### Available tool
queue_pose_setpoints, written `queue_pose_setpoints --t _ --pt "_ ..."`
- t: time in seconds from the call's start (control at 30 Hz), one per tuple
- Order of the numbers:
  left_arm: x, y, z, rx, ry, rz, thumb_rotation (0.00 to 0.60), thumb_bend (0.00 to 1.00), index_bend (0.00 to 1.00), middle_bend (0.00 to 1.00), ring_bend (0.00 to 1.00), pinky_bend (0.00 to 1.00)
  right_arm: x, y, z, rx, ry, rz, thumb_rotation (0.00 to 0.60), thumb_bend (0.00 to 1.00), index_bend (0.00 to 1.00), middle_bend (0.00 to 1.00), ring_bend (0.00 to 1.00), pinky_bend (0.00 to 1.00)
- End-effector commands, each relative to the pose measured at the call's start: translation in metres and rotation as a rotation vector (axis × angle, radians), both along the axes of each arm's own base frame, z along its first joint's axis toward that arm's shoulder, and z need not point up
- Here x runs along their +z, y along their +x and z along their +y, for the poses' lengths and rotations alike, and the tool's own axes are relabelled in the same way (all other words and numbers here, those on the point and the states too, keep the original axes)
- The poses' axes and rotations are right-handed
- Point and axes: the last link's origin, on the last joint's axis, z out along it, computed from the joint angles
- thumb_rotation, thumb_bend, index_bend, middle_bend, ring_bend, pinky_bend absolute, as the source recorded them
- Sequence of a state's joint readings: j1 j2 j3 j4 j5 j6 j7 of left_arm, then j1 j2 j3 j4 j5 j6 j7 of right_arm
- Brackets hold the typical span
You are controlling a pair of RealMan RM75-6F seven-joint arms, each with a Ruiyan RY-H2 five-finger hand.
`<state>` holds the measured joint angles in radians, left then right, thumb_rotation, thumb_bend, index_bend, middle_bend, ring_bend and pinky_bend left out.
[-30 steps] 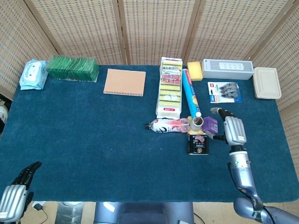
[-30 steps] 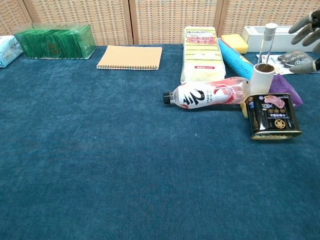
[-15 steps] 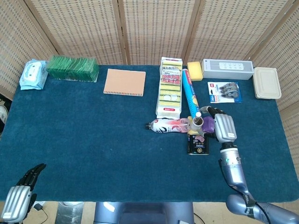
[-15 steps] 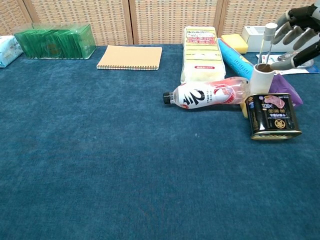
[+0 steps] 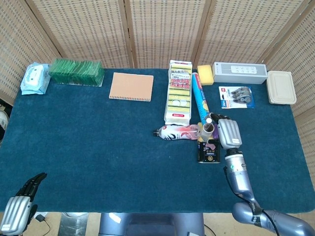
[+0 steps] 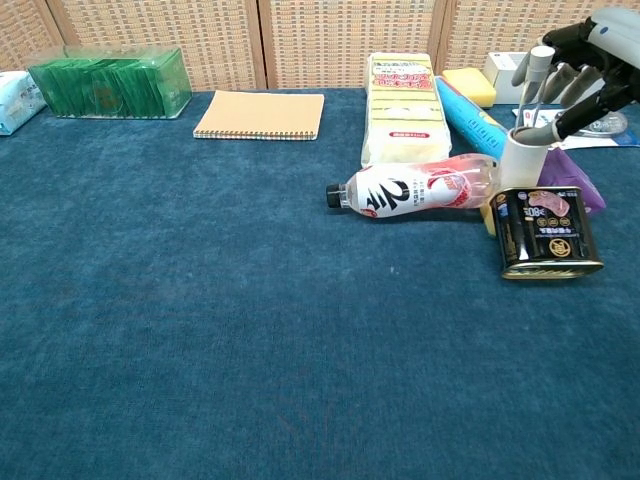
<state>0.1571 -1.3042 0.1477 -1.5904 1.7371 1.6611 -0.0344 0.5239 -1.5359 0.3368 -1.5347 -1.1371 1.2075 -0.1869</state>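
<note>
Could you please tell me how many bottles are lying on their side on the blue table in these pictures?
1: the pink-and-white bottle lies on its side at mid-table, cap to the left, just left of the black tin. Nothing suggests another, though the right robot hand hides some objects.

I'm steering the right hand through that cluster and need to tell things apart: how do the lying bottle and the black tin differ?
The bottle lies on its side, its black cap pointing left; the black tin shows its printed face toward the chest camera. The bottle is long, round, white and pink; the tin is short, boxy, black and gold. The right hand hovers nearer the tin than the bottle, touching neither. Both rest on the blue cloth.
</note>
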Motion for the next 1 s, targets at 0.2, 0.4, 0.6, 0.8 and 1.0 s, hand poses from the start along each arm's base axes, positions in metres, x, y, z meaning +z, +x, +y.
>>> queue_pose_setpoints --t 0.2,0.4,0.6,0.8,1.0 --pt "-0.0003 -0.0003 0.0007 0.001 -0.002 0.0 0.6 0.2 0.1 0.15 0.15 0.31 0.0008 0.0001 -0.0032 -0.002 -0.013 0.025 0.6 0.23 0.43 0.47 0.44 0.37" --pt "-0.0001 0.0002 0.0009 0.0 -0.003 -0.002 0.6 0.2 0.1 0.15 0.15 0.31 0.0023 -0.0001 -0.0044 -0.004 -0.023 0.033 0.6 0.25 0.44 0.49 0.47 0.39" --pt "-0.0006 0.0004 0.0011 0.0 -0.007 -0.001 0.6 0.2 0.1 0.15 0.15 0.31 0.0004 0.0013 -0.005 -0.008 -0.027 0.031 0.6 0.26 0.46 0.52 0.5 0.42" --pt "0.0005 0.0003 0.0015 0.002 -0.003 -0.006 0.6 0.2 0.1 0.15 0.15 0.31 -0.0024 0.0035 -0.0054 -0.008 -0.035 0.043 0.6 0.26 0.5 0.56 0.55 0.45" --pt "0.0004 -0.0006 0.0013 0.005 -0.004 -0.005 0.6 0.2 0.1 0.15 0.15 0.31 -0.0026 0.0055 -0.0064 -0.007 -0.04 0.06 0.6 0.27 0.54 0.59 0.6 0.51"
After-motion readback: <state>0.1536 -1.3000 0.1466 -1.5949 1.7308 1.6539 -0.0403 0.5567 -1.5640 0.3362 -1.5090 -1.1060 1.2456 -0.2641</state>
